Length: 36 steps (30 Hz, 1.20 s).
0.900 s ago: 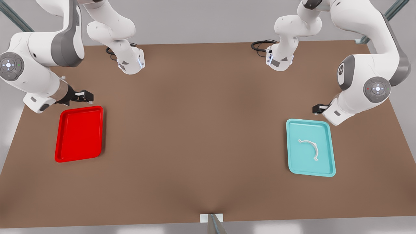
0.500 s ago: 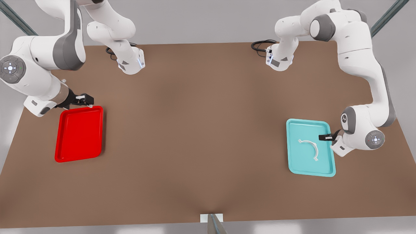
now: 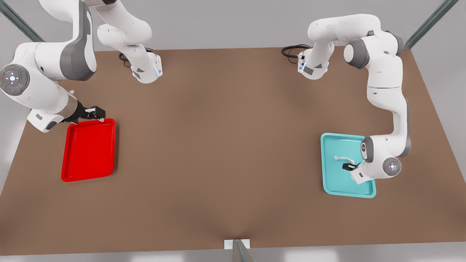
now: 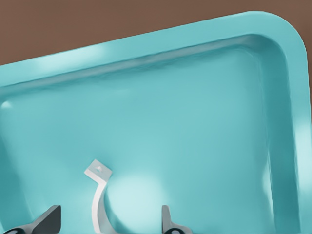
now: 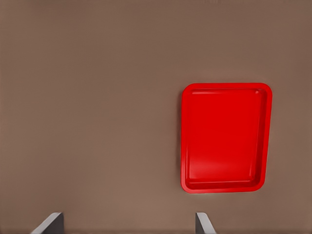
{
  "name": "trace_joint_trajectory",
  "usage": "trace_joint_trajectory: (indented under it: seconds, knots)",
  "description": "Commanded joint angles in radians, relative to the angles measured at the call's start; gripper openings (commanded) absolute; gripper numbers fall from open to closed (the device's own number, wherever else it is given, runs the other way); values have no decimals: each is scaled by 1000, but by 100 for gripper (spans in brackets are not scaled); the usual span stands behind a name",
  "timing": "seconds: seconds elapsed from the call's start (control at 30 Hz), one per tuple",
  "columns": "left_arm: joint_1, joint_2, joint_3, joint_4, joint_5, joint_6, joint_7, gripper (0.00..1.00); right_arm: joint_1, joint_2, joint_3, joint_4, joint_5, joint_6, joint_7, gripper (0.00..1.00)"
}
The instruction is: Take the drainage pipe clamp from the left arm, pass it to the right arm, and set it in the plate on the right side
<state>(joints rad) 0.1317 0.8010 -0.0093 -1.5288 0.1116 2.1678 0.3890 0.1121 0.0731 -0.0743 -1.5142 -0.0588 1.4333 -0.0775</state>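
Black and small, the left tool (image 3: 348,167) hangs low over the teal tray (image 3: 329,145) on the front view's right. Its two fingers (image 4: 48,220) stand spread apart with nothing between them but air and, in the left wrist view, one curved arm of the pipe clamp (image 4: 99,197) rising into the gap. It has hold of nothing yet.

That clamp (image 3: 341,158) is a thin white plastic half-ring with a short flat tab at its visible end, lying flat on the tray floor. Part of it is hidden under the tool in the front view.

I would judge it very light and fairly stiff, though thin enough to flex or spring if squeezed hard across its open ends. Smooth plastic on a glossy tray will likely skid if nudged. The best hold looks to be across the narrow band of the arc, near its middle, leaving one end free for the other arm to take at the handover.

Away across the brown tabletop (image 3: 225,145), on the front view's left, the right tool (image 3: 95,112) waits by the far edge of the red tray (image 3: 89,174), its fingers (image 5: 49,223) apart and empty. The red tray (image 5: 225,138) has nothing in it.
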Motion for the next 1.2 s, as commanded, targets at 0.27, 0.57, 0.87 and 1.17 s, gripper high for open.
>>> trace_joint_trajectory:
  seconds: [0.27, 0.57, 0.87, 1.17]
  knots:
    - [11, 4, 0, 7, -1, 50, 185, 67, 3, 2, 1, -4, -1, 1, -8, 100]
    - [13, 1, 2, 7, -3, 24, 185, 43, 3, 8, 1, -3, -1, 4, -8, 100]
    - [11, 4, 0, 7, 0, 24, 171, 30, 3, 13, 1, -4, 2, 4, -8, 100]
    - [11, 9, 0, 7, 0, 24, 171, 31, 3, 16, 1, -4, 2, 4, -10, 100]
